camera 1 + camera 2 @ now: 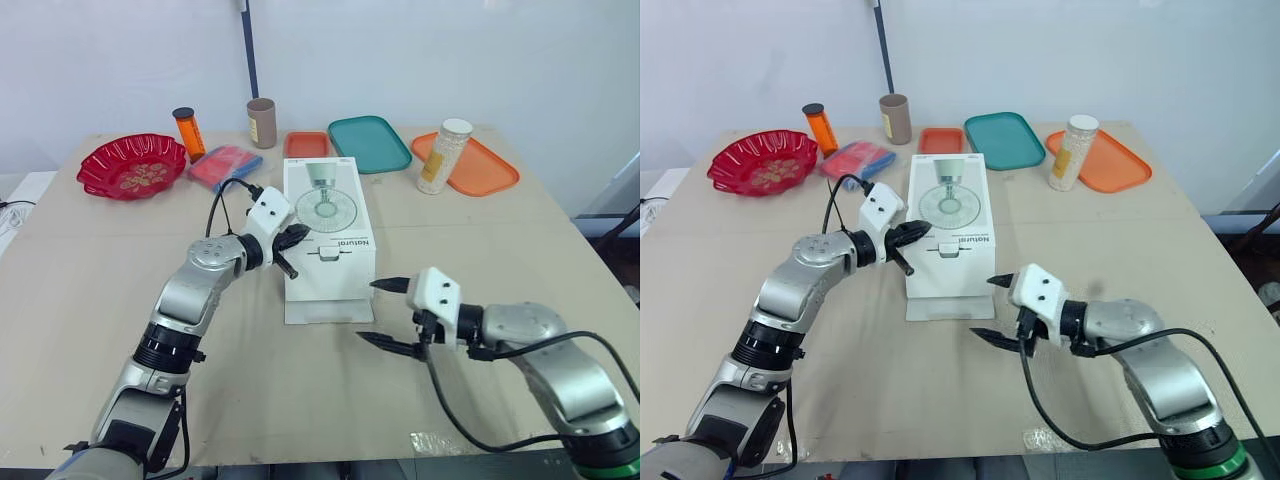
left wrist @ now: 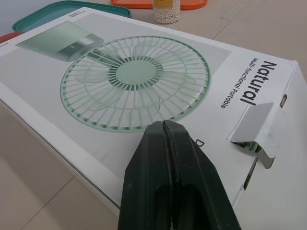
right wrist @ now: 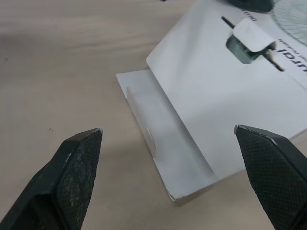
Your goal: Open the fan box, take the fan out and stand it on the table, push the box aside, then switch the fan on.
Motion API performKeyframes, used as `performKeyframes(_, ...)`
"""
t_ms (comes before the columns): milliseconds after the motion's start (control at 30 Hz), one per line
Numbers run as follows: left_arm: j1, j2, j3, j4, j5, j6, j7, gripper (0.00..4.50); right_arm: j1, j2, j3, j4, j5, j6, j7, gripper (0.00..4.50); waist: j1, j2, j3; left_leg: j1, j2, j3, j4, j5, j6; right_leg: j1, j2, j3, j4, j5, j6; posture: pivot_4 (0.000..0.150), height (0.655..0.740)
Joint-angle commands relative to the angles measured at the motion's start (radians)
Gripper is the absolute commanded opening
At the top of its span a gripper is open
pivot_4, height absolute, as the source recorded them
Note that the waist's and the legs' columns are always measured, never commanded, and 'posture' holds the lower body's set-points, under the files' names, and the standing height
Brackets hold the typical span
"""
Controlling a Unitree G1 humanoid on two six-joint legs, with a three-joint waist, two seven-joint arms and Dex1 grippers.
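- As the head camera shows it, the white fan box (image 1: 328, 235) lies flat at the middle of the table (image 1: 90, 270), printed fan upward. Its near end flap (image 1: 325, 312) is spread on the tabletop.
- At the box's left edge, beside the fan picture, sits the left gripper (image 1: 297, 238). The right gripper (image 1: 369, 310) hangs just off the box's near right corner, jaws wide apart.
- Left wrist view: the fingers (image 2: 144, 182) are pressed together with nothing between them, tips over the box top just below the printed grille. Whether they touch it is hard to judge.
- Right wrist view: the spread jaws frame the flap and the box's near end.
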Motion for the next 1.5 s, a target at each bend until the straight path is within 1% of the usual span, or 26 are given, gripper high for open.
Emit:
performKeyframes(33, -0.017, -0.003, 0.001, -0.007, 0.001, -0.019, 0.0, 0.07, -0.036, 0.034, -0.041, 0.039, 0.029, 0.056, -0.062, 4.5, -0.001, 0.0, 0.0, 0.0, 0.0, 0.0, 0.0, -0.001, 0.001, 0.0, 0.0, 0.0, 0.0, 0.0, 0.0, 0.15, 0.74)
performKeyframes(200, -0.022, -0.006, -0.002, 0.0, 0.003, -0.023, -0.005, 0.07, -0.112, 0.105, -0.025, 0.179, 0.045, 0.104, -0.103, 4.5, 0.0, 0.0, 0.0, 0.0, 0.0, 0.0, 0.0, -0.001, 0.002, 0.0, 0.0, 0.0, 0.0, 0.0, 0.0, 0.15, 0.74)
performKeyframes(400, -0.027, -0.002, 0.001, -0.005, 0.005, -0.015, -0.003, 0.07, -0.169, 0.143, -0.011, 0.243, 0.067, 0.132, -0.086, 4.5, 0.0, 0.0, 0.0, 0.0, 0.0, 0.0, 0.0, 0.0, -0.001, 0.0, 0.0, 0.0, 0.0, 0.0, 0.0, 0.15, 0.74)
performKeyframes(567, -0.014, 0.007, 0.007, -0.019, 0.004, -0.009, 0.003, 0.07, -0.157, 0.125, -0.029, 0.184, 0.125, 0.179, -0.059, 4.5, 0.0, 0.0, 0.0, 0.0, 0.0, 0.0, 0.0, 0.0, 0.0, 0.0, 0.0, 0.0, 0.0, 0.0, 0.0, 0.15, 0.74)
performKeyframes(800, -0.009, -0.012, -0.005, -0.018, 0.006, -0.014, 0.018, 0.07, -0.133, 0.097, -0.056, 0.103, 0.214, 0.252, -0.038, 4.5, 0.0, 0.0, 0.0, 0.0, 0.0, 0.0, 0.001, -0.001, 0.002, 0.0, 0.0, 0.0, 0.0, 0.0, 0.0, 0.15, 0.74)
performKeyframes(1100, -0.018, -0.011, 0.016, -0.049, -0.009, -0.003, 0.025, 0.07, -0.122, 0.075, -0.087, 0.065, 0.269, 0.283, -0.048, 4.5, 0.0, 0.0, 0.0, 0.0, 0.0, 0.0, 0.001, -0.001, 0.003, 0.0, 0.0, 0.0, 0.0, 0.0, 0.0, 0.15, 0.74)
performKeyframes(1333, -0.048, 0.056, 0.104, -0.162, -0.061, 0.071, 0.02, 0.07, -0.123, 0.062, -0.128, 0.018, 0.353, 0.321, -0.048, 4.5, 0.0, 0.0, 0.0, -0.001, 0.0, 0.0, 0.001, -0.002, 0.003, -0.001, 0.0, 0.0, 0.0, 0.0, 0.0, 0.15, 0.74)
performKeyframes(1500, -0.02, 0.113, 0.175, -0.216, -0.092, 0.089, 0.024, 0.07, -0.128, 0.055, -0.124, 0.009, 0.368, 0.318, -0.053, 4.5, 0.0, 0.0, 0.0, -0.001, 0.0, 0.0, 0.001, -0.002, 0.003, 0.0, 0.0, 0.0, 0.0, 0.0, 0.0, 0.15, 0.74)
